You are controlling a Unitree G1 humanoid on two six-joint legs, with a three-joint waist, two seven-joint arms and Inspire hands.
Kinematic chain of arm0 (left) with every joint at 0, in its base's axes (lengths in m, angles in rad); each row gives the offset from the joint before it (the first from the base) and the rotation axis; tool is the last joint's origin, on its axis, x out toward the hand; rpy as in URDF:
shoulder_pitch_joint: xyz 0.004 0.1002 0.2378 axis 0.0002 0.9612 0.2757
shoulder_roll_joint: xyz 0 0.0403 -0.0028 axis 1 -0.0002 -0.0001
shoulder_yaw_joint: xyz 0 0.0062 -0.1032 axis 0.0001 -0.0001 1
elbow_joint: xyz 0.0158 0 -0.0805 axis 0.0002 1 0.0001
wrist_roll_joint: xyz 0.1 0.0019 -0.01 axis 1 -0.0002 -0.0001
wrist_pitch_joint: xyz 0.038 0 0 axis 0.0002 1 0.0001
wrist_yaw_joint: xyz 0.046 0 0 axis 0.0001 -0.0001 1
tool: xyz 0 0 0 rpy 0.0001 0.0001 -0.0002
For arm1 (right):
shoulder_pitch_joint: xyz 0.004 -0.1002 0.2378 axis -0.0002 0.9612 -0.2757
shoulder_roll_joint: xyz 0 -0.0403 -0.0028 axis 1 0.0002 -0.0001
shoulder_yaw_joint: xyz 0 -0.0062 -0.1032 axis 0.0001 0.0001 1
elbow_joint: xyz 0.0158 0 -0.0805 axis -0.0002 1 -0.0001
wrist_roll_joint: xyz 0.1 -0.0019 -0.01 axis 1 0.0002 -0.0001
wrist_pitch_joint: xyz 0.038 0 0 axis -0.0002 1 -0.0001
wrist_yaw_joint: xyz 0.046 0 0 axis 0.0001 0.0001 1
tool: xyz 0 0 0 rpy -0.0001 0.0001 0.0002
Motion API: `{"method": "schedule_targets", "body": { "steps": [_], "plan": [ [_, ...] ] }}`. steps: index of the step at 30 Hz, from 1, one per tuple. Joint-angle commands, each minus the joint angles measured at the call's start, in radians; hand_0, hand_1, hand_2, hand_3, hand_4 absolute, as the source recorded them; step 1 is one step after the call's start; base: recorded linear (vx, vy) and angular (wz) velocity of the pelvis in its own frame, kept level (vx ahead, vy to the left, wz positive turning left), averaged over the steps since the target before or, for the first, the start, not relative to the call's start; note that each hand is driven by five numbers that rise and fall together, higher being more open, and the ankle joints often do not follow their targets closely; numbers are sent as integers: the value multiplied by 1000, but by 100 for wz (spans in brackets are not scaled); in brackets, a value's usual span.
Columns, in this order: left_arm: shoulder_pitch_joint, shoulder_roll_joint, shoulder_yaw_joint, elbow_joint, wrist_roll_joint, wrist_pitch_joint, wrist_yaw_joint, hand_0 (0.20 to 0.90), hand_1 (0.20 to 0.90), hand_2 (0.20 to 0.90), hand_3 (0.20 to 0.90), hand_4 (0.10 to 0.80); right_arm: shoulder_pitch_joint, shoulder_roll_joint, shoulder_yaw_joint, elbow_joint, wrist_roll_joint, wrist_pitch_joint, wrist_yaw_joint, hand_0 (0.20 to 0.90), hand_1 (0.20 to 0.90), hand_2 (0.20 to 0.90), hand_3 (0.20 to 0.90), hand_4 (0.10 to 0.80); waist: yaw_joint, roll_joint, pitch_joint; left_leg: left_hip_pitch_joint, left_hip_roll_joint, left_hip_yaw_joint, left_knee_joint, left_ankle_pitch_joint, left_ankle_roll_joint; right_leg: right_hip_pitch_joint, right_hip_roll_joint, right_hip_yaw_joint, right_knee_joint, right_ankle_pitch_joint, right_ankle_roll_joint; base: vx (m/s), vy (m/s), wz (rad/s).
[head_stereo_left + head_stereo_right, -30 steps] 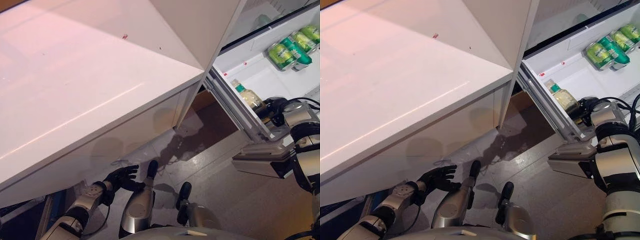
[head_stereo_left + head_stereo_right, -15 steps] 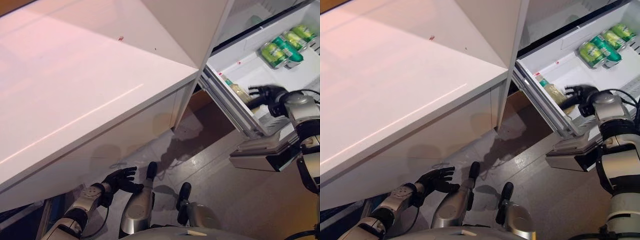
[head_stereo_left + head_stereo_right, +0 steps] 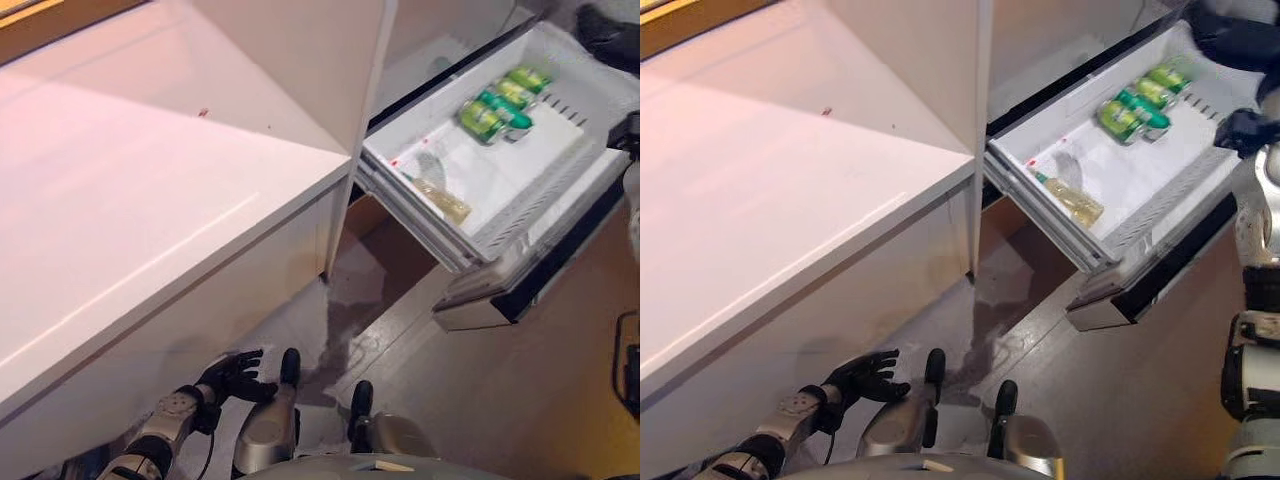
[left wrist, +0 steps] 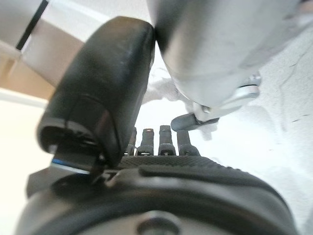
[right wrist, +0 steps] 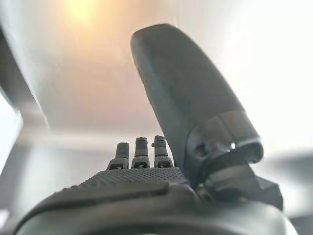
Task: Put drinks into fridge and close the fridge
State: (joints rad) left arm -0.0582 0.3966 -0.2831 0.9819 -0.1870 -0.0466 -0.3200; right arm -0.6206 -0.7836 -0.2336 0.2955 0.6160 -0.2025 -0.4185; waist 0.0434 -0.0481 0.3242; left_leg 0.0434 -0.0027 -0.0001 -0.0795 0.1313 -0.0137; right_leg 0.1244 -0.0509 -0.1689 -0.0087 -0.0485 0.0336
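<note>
The fridge drawer [image 3: 1170, 205] stands pulled out at the upper right. A clear bottle with a green cap [image 3: 1072, 203] lies near its front rim, and green cans [image 3: 1132, 108] lie together at its far end. My right hand [image 3: 1243, 130] hovers past the drawer's right side, apart from the drinks; its wrist view shows the fingers [image 5: 141, 152] straight and nothing held. My left hand [image 3: 862, 376] hangs low near the floor, fingers spread and empty.
A large white counter [image 3: 790, 200] fills the left, with a white upright panel [image 3: 940, 70] between it and the fridge. The drawer's dark-edged front [image 3: 1140, 285] juts over the grey floor. A dark object [image 3: 1230, 40] sits beyond the drawer's far corner.
My right hand has come off the bottle and risen out of the drawer to its right side. The bottle stays lying in the drawer. The camera has shifted.
</note>
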Motion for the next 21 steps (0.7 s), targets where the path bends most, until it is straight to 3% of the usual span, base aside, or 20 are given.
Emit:
{"method": "schedule_targets", "body": {
  "steps": [1, 5, 13, 17, 21],
  "plan": [
    [57, -48, -69, 64, 34, -3, -14, 900, 900, 900, 900, 800, 68, -9, -32, 18, 95, -186, -131, 900, 900, 900, 900, 800, -30, 34, -139, 9, -59, 60, 209, -279, 58, -85, 18, 31, 166, -85, 3, 20, -11, -23],
    [40, -60, -89, 68, 11, 5, -19, 900, 900, 900, 900, 800, 101, 66, -48, 60, 158, -237, -207, 900, 900, 900, 900, 800, -26, 45, -103, -30, -67, 55, 346, -342, 78, -105, -8, 29, 257, -114, -15, 2, -15, -20],
    [20, -87, -97, 43, -73, 17, 30, 900, 900, 900, 900, 800, 36, 120, -24, 235, 318, -267, -160, 900, 900, 900, 900, 800, -1, 79, -10, -155, -85, 60, 569, -423, 111, -217, -50, 5, 489, -176, -53, -67, 27, -5],
    [16, -88, -78, 22, -113, 21, 64, 900, 900, 900, 900, 800, 1, 126, 24, 267, 337, -218, -56, 900, 900, 900, 900, 800, 11, 87, 35, -246, -98, 60, 683, -456, 123, -318, -68, 1, 640, -224, -72, -122, 50, 8],
    [20, -81, -48, -1, -140, 23, 85, 900, 900, 900, 900, 800, -26, 128, 83, 276, 460, -98, 192, 900, 900, 900, 900, 800, 33, 92, 73, -309, -111, 55, 735, -454, 129, -396, -89, -14, 743, -251, -91, -95, 50, 6]
  ]
}}
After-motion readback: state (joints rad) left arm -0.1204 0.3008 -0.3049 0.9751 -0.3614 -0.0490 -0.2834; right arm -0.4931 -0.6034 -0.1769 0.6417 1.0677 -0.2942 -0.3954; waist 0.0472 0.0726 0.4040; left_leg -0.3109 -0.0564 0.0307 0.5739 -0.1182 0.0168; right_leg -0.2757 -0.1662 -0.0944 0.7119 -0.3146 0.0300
